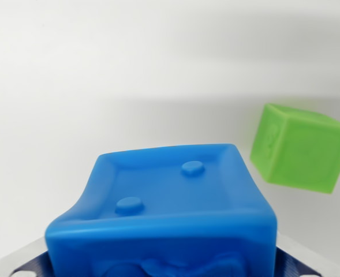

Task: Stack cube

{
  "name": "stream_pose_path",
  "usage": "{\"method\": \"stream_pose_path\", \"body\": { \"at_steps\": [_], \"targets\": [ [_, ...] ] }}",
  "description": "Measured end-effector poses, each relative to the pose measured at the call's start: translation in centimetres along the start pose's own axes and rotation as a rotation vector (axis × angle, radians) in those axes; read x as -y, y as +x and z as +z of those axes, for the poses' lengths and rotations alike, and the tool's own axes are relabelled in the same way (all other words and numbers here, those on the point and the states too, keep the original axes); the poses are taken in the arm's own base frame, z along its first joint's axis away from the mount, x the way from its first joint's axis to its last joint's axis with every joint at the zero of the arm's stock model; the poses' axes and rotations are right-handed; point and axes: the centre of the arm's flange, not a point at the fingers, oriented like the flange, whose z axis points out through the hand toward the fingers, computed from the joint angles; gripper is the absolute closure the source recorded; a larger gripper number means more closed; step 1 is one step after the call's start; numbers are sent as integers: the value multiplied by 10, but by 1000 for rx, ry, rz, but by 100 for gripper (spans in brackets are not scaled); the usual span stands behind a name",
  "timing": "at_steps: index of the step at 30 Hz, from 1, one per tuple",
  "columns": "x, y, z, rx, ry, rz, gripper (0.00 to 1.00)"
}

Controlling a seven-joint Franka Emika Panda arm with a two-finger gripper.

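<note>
A soft blue cube (170,202) with two round studs on its top face fills the lower middle of the wrist view, very close to the camera. Its sides bulge inward as if squeezed. My gripper (164,270) is shut on it; only the dark blue finger pads (30,269) show, at the bottom corners on either side of the cube. A green cube (299,147) sits tilted on the white surface at the wrist view's right, apart from the blue cube and farther from the camera. The lower part of the blue cube is cut off by the frame.
A plain white surface (100,86) spreads behind and to the left of both cubes, with a soft shadow band across its middle.
</note>
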Motion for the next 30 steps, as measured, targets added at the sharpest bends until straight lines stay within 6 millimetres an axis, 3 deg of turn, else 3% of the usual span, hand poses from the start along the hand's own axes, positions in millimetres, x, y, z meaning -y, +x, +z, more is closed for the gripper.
{"method": "stream_pose_path", "body": {
  "at_steps": [30],
  "targets": [
    [-44,39,-11,-2,-1,66,100]
  ]
}}
